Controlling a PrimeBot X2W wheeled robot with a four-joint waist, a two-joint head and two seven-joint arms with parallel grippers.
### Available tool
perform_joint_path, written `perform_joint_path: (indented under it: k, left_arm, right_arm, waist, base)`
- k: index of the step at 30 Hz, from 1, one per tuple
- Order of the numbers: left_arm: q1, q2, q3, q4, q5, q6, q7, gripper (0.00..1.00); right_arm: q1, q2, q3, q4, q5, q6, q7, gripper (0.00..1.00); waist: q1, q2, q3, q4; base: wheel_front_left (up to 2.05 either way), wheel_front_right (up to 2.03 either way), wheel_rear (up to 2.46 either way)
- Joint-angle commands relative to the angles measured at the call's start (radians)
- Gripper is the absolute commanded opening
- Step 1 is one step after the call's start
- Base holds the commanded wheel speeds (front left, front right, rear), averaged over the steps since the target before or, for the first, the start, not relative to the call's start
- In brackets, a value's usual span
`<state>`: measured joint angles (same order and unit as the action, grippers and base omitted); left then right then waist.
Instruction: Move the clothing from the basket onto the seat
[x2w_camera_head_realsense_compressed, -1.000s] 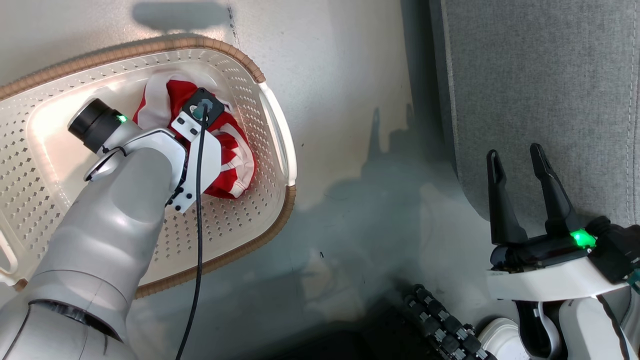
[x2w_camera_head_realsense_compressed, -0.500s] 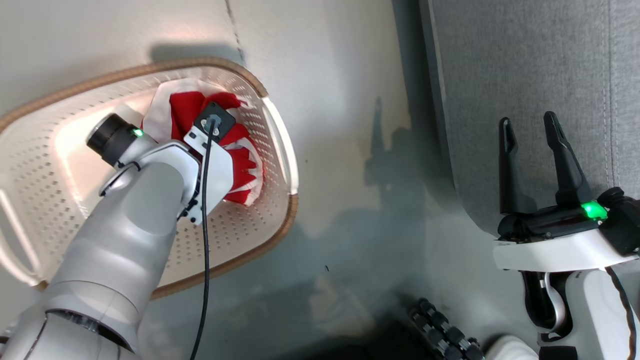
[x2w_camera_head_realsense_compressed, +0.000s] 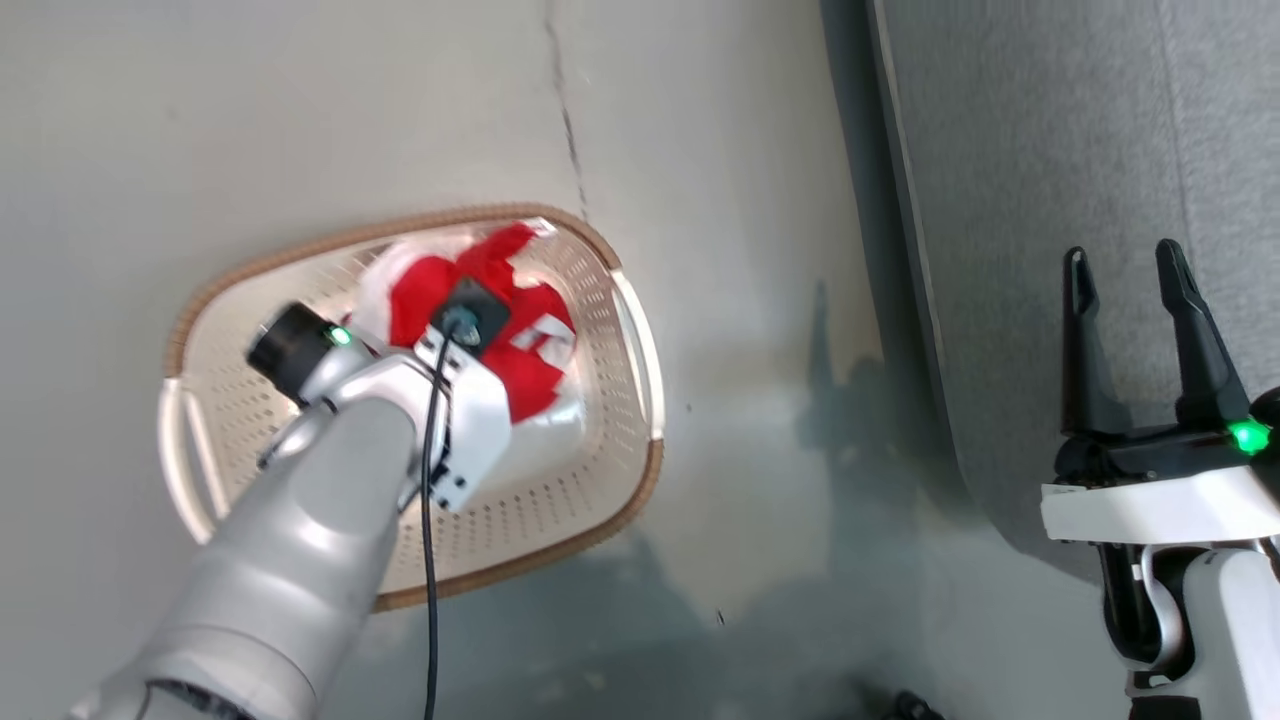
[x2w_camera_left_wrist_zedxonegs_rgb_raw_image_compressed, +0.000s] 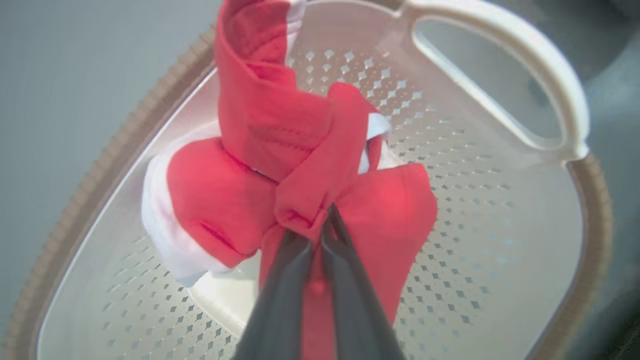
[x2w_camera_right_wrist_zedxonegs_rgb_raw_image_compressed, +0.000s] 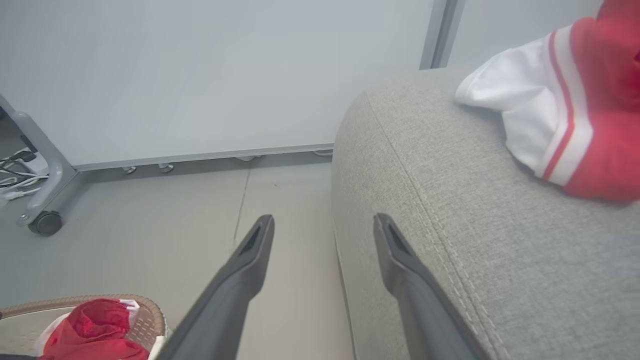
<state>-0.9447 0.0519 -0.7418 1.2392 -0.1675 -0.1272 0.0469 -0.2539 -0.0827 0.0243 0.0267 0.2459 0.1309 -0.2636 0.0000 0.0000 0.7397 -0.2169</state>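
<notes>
The cream basket (x2w_camera_head_realsense_compressed: 610, 500) with a brown rim stands on the floor, left of the grey seat (x2w_camera_head_realsense_compressed: 1050, 150). My left arm reaches down into it, and its wrist covers part of the red and white clothing (x2w_camera_head_realsense_compressed: 520, 330). In the left wrist view my left gripper (x2w_camera_left_wrist_zedxonegs_rgb_raw_image_compressed: 327, 212) is shut on a fold of the red clothing (x2w_camera_left_wrist_zedxonegs_rgb_raw_image_compressed: 280, 145), which bunches up above the perforated basket (x2w_camera_left_wrist_zedxonegs_rgb_raw_image_compressed: 475, 260) floor. My right gripper (x2w_camera_head_realsense_compressed: 1122, 258) stands open and holds nothing, at the seat's front corner. A second red and white garment (x2w_camera_right_wrist_zedxonegs_rgb_raw_image_compressed: 575, 125) lies on the seat (x2w_camera_right_wrist_zedxonegs_rgb_raw_image_compressed: 450, 225).
A pale grey partition panel (x2w_camera_right_wrist_zedxonegs_rgb_raw_image_compressed: 200, 75) on a caster (x2w_camera_right_wrist_zedxonegs_rgb_raw_image_compressed: 45, 222) stands beyond the floor, with cables (x2w_camera_right_wrist_zedxonegs_rgb_raw_image_compressed: 15, 175) at its left. A seam (x2w_camera_head_realsense_compressed: 565, 110) runs across the floor behind the basket. Bare floor separates the basket and the seat.
The head view has shifted, so the basket looks smaller and sits further right. The red clothing is drawn up higher under my left wrist. My right gripper stays open.
</notes>
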Motion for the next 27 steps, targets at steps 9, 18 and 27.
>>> perform_joint_path:
  k: [9, 18, 27]
  left_arm:
    - [0.116, 0.000, -0.049, -0.128, -0.132, -0.003, -0.120, 0.00]
    - [0.155, -0.001, -0.026, -0.226, -0.260, 0.033, -0.292, 0.00]
    - [0.216, 0.050, 0.122, -0.570, -0.244, 0.104, -0.312, 0.00]
  right_arm:
    - [0.056, -0.034, -0.035, 0.017, -0.018, 0.000, -0.002, 1.00]
    - [0.112, -0.046, -0.038, 0.026, -0.024, 0.000, -0.002, 1.00]
    - [0.164, -0.041, -0.028, 0.030, -0.037, 0.000, -0.002, 1.00]
  waist:
    - [0.0000, 0.0000, -0.256, 0.122]
    - [0.0000, 0.0000, -0.428, 0.186]
    - [0.0000, 0.0000, -0.549, 0.210]
  base:
    - [0.00, 0.00, 0.00]
    - [0.00, 0.00, 0.00]
    - [0.00, 0.00, 0.00]
